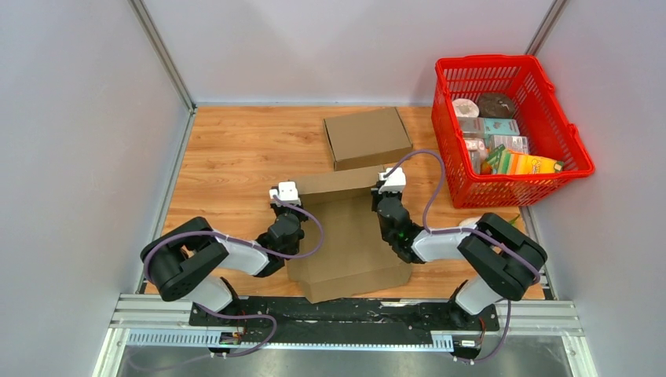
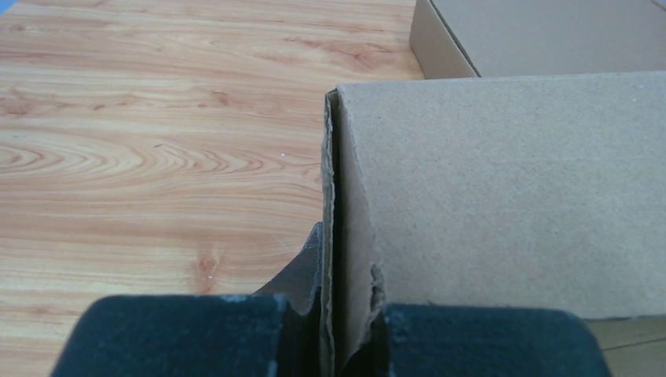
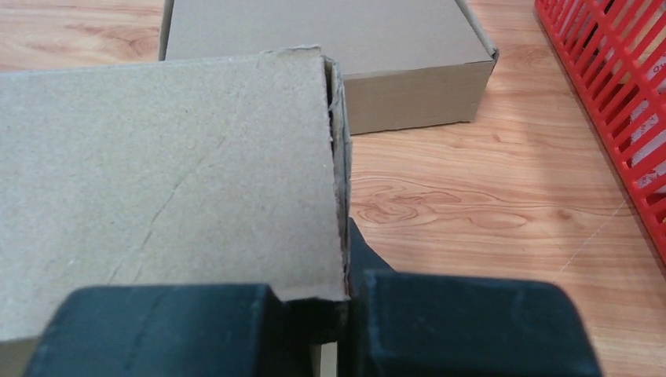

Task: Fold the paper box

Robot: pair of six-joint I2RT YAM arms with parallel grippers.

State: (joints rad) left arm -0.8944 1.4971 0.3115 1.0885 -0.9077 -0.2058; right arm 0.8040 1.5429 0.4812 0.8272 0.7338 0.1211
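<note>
Between your two arms, toward the near edge of the wooden table [image 1: 236,157], sits the half-folded paper box [image 1: 345,243]. It is plain brown cardboard with its far wall raised.

The overhead view places the left gripper [image 1: 292,208] at the box's left side and the right gripper [image 1: 386,206] at its right side. From up there you cannot make out how the fingers stand.

The wrist views settle that. Your left wrist camera shows its two dark fingers clamped on the left end of the box's far wall, with a doubled, ragged cardboard edge pinched between them. Your right wrist camera shows the mirror of this, its fingers closed on the same wall's right end.

Only the overhead view takes in the whole red basket [image 1: 510,126], far right, filled with assorted packaged goods. The right wrist view catches just a strip of its mesh, and the left wrist view none of it.

A second closed cardboard box [image 1: 367,137] lies just behind the one you hold. It shows in all three views.
</note>
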